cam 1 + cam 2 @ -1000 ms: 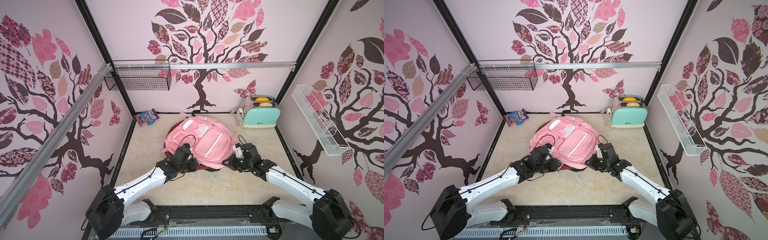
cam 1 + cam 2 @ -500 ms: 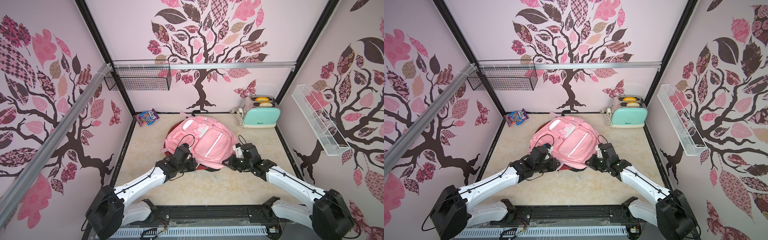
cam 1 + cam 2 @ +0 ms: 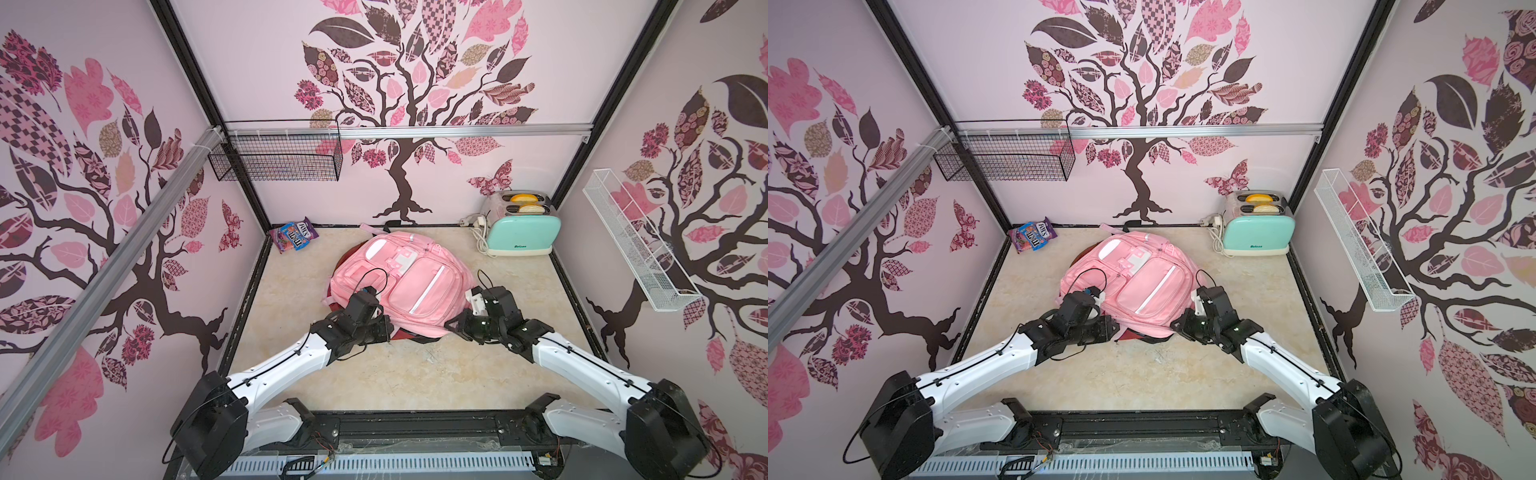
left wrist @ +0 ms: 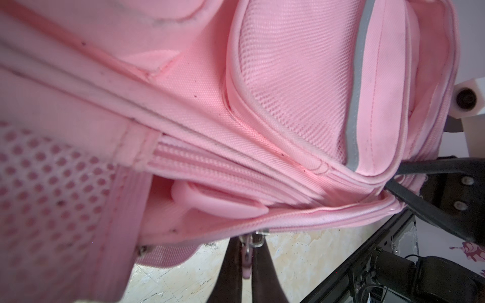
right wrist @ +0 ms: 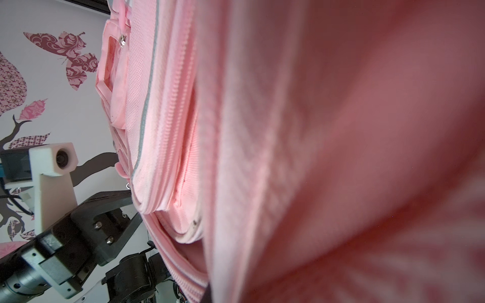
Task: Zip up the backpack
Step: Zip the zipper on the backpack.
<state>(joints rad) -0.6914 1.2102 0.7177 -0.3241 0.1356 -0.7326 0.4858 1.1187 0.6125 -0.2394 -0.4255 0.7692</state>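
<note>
Backpack: the pink fabric backpack [image 3: 399,282] lies flat with its front pockets up, in the middle of the beige marbled worktop [image 3: 374,374]. It shows in both top views.
Left pincer: the left pincer [image 4: 248,240] is clamped on the small metal-and-pink zip pull [image 4: 248,248] at the near left edge of the pink fabric backpack, low over the worktop.
Right pincer: the right pincer [image 4: 393,178] is closed and pinches the fabric at the bag's near right edge.
Zip: in the right wrist view the pink zip track [image 5: 183,118] gapes, with inner fabric showing between its rows of teeth.
Back corners: a mint-green toaster holding bread slices [image 3: 521,235] stands at the back right. A colourful candy bag [image 3: 294,235] lies at the back left. Both are well apart from the bag.
</note>
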